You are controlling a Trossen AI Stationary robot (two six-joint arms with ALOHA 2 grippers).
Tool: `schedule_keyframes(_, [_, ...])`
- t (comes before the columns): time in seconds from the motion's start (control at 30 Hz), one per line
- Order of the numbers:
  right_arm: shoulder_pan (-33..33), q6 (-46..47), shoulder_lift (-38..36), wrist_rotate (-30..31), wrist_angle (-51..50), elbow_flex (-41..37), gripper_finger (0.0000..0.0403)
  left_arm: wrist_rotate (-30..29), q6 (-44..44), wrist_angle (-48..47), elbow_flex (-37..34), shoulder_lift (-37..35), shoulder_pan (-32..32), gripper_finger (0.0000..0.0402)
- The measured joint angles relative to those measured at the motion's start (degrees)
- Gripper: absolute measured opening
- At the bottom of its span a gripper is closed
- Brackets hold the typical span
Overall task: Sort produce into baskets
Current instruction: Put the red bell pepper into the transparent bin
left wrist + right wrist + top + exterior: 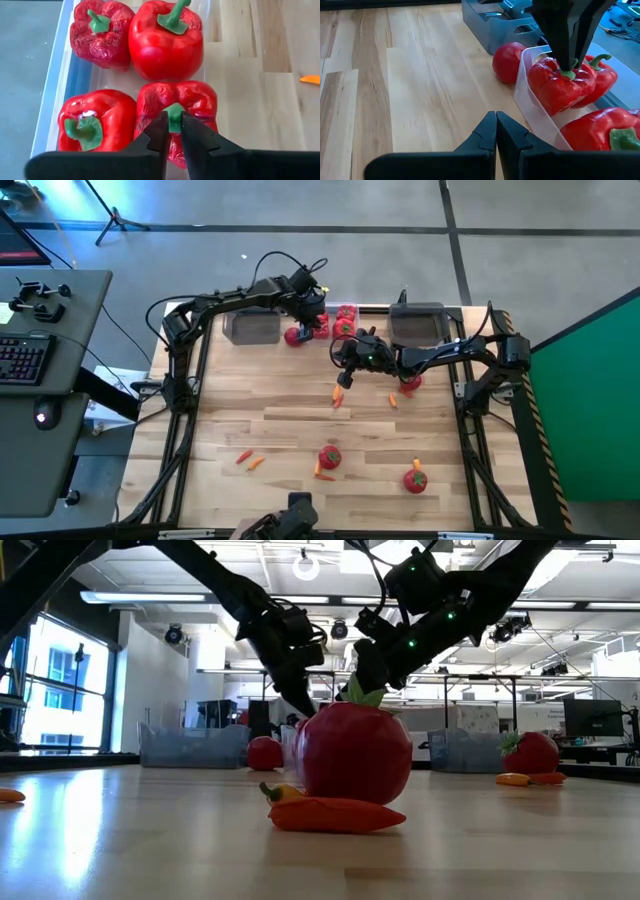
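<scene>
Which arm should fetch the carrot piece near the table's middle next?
Right, probably. Its tool hangs shut and empty well above the table, while the left tool is pinching a red bell pepper's green stem in the clear plastic bin.

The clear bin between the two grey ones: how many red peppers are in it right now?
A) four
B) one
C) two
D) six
A: the left wrist view shows four peppers in the clear bin, two by two, with the left tool closed on the green stem of one of them.
</scene>
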Motion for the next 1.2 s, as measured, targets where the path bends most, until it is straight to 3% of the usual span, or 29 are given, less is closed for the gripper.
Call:
schedule_keyframes(0.3, [0.0,-0.1,0.0,0.0,0.0,0.0,0.0000,-1.0,0.0,-0.1,0.0,0.5,0.0,0.0095])
schedule_keyframes(0.9, [0.0,0.0,0.0,0.0,-1.3,0.0,0.0000,-1.7,0.9,0.2,0.0,1.9,0.0,0.0099])
schedule_keyframes(1.2, [0.0,0.0,0.0,0.0,-1.3,0.0,0.0000,-5.0,1.1,-0.4,-0.1,1.0,-0.4,0.0116])
